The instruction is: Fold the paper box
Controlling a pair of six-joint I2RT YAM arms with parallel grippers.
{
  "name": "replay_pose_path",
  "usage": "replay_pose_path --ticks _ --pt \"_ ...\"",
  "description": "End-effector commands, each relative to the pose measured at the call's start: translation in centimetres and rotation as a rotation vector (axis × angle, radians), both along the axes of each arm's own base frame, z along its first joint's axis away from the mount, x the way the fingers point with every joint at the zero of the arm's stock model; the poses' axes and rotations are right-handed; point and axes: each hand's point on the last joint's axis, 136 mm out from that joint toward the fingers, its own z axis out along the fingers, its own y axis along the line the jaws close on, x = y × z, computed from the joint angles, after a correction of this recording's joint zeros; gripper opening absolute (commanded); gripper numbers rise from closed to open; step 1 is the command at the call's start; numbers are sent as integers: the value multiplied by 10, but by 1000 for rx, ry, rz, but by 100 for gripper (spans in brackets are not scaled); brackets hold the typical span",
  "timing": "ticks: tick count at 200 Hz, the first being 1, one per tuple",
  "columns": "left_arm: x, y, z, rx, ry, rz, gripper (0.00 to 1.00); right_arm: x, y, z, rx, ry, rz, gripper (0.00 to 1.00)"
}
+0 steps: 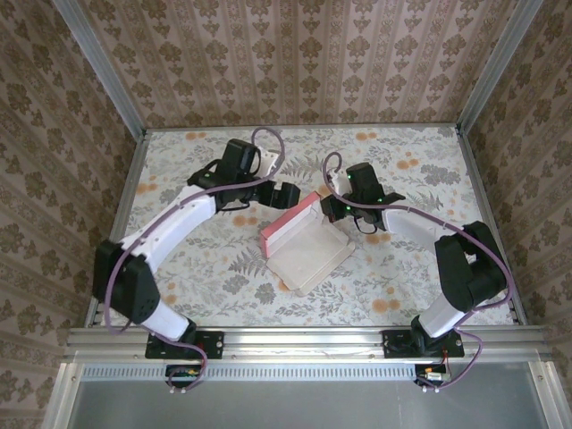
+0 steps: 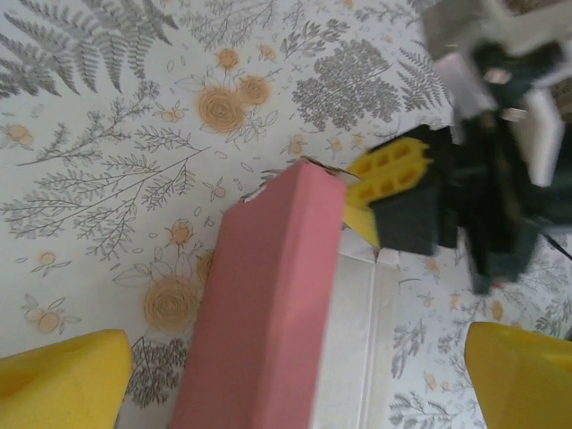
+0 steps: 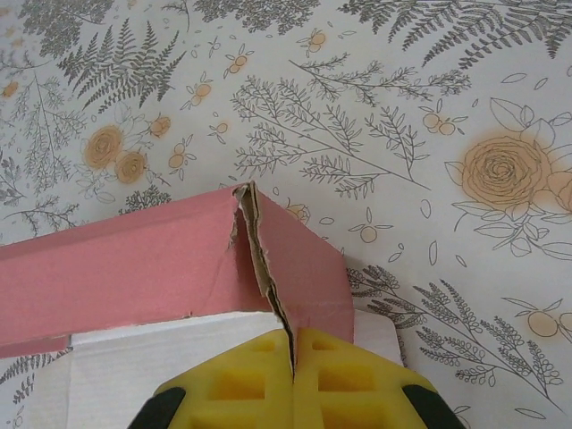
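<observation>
Here we have the thin pink card paper box (image 1: 304, 243), half-formed in the middle of the floral tabletop (image 1: 179, 179). Its raised pink wall runs diagonally from near-left to far-right. Our right gripper (image 3: 293, 371) is pinched tight on the wall's far-right corner seam. Our left gripper (image 1: 286, 193) hangs spread wide just beside that end, and the wall's long axis passes between its yellow fingers (image 2: 63, 380), so we judge it best placed to close across the wall.
</observation>
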Motion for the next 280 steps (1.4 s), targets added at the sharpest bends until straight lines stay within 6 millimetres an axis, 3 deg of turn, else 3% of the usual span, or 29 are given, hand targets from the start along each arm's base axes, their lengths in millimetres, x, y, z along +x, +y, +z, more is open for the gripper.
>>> replay_pose_path --ticks 1,42,73,162,280 --pt "27 -21 4 -116 -18 -43 95 -12 5 -17 -20 42 41 6" --pt "61 -41 -9 -164 -33 -43 95 -16 4 -20 -39 43 34 6" --pt "69 -52 -24 -195 -3 -56 95 -16 4 -21 -44 44 32 6" --pt "64 -70 -68 -233 73 -120 95 -15 3 -23 -53 44 32 6" --pt "64 -70 -90 -217 107 -119 95 -15 3 -20 -49 37 30 7"
